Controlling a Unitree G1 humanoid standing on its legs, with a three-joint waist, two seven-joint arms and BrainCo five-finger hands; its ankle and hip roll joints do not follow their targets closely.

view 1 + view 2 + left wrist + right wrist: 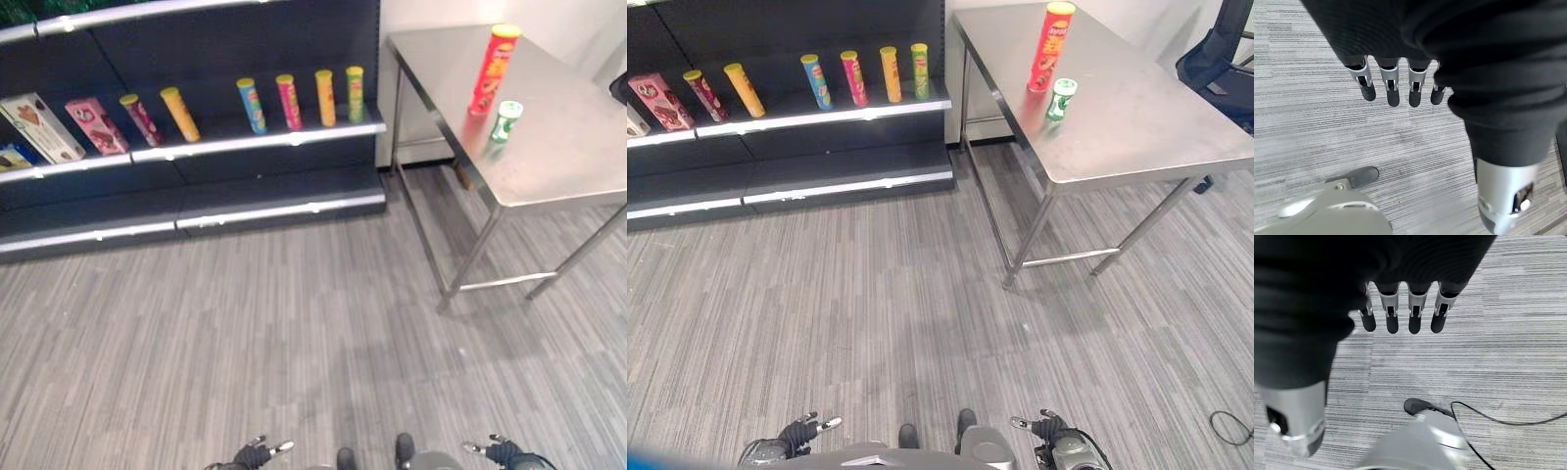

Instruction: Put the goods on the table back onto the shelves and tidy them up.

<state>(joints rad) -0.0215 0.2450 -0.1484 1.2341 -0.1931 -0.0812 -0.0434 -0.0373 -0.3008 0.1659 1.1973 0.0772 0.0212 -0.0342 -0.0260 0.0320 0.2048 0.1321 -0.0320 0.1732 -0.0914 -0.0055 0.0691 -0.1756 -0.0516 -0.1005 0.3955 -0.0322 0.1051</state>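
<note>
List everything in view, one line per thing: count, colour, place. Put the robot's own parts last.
Tall can: 1, red with yellow lid, upright on the table.
Short can: 1, green and white, on the table just in front of the tall can.
Table: 1, bare steel, to the right of the shelves.
Shelves: 1 unit, dark with pale edge strips, against the far wall.
Tube cans: 6 on the middle shelf: dark red, orange, blue, pink, orange, green.
Boxes: a pink one and a white one at the left end of that shelf; a blue one at the edge is cut off.
Floor: grey striped carpet.
Left hand: 1, fingers straight, hanging over the floor.
Right hand: 1, fingers straight, hanging over the floor.
</note>
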